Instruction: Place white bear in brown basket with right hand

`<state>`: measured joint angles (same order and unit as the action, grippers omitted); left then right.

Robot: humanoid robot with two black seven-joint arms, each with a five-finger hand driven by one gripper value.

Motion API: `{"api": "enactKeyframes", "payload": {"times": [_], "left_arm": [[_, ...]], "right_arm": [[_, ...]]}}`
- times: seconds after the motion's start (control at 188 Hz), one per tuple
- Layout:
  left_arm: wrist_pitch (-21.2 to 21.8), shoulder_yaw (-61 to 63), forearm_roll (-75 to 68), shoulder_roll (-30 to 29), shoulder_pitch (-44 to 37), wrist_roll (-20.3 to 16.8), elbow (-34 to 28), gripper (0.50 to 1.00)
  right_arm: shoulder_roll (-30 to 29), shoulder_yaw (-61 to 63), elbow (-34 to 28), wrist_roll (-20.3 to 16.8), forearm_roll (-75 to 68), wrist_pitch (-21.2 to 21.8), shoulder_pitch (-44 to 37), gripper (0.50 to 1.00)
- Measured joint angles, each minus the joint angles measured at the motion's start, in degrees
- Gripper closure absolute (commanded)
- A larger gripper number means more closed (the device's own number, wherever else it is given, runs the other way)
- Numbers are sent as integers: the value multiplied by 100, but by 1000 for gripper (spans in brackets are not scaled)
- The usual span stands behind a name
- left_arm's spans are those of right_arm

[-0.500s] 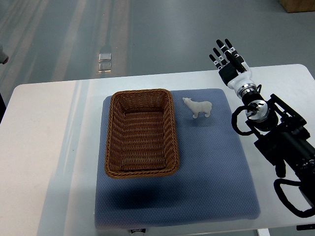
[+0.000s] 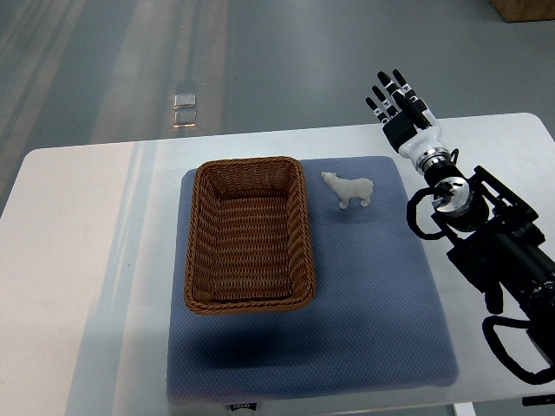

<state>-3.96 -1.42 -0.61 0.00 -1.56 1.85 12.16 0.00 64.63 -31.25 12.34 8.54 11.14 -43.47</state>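
A small white bear (image 2: 349,189) stands upright on the blue mat (image 2: 373,286), just right of the brown wicker basket (image 2: 250,234). The basket is empty and lies lengthwise on the mat's left half. My right hand (image 2: 398,107) is open, its black fingers stretched out flat and pointing away from me, above the table's far edge. It hovers up and to the right of the bear, well apart from it. The right arm (image 2: 486,243) runs in from the lower right.
The mat lies on a white table (image 2: 78,260) with bare surface on the left. Grey floor lies beyond the table's far edge, with a small shiny object (image 2: 184,106) on it.
My right hand has shifted slightly to the left and away from me. The bear and basket have not moved.
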Motion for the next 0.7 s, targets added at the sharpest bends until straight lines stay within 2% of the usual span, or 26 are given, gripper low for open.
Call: {"api": "enactKeyframes", "payload": {"times": [0.117, 0.229, 0.345, 0.457, 0.574, 0.702], "left_arm": [[0, 1, 0, 0, 5, 0, 5, 500], [0, 2, 0, 0, 6, 4, 3, 500], [0, 2, 0, 0, 8, 8, 2, 500], [-11, 9, 0, 0, 9, 14, 28, 500], [-25, 10, 0, 0, 23, 16, 39, 500], [-33, 10, 0, 0, 33, 17, 42, 500]], "right_arm": [[52, -600, -24, -6, 32, 10, -202, 576], [404, -1409, -47, -23, 423, 12, -578, 576], [893, -2450, -146, -85, 1438, 30, -1126, 576], [1343, -3713, -411, -360, 2949, 157, -1692, 576], [1775, -4975, -920, -824, 4443, 586, -2320, 574], [2051, -6082, -1421, -1941, 5150, 1401, -3155, 574]]}}
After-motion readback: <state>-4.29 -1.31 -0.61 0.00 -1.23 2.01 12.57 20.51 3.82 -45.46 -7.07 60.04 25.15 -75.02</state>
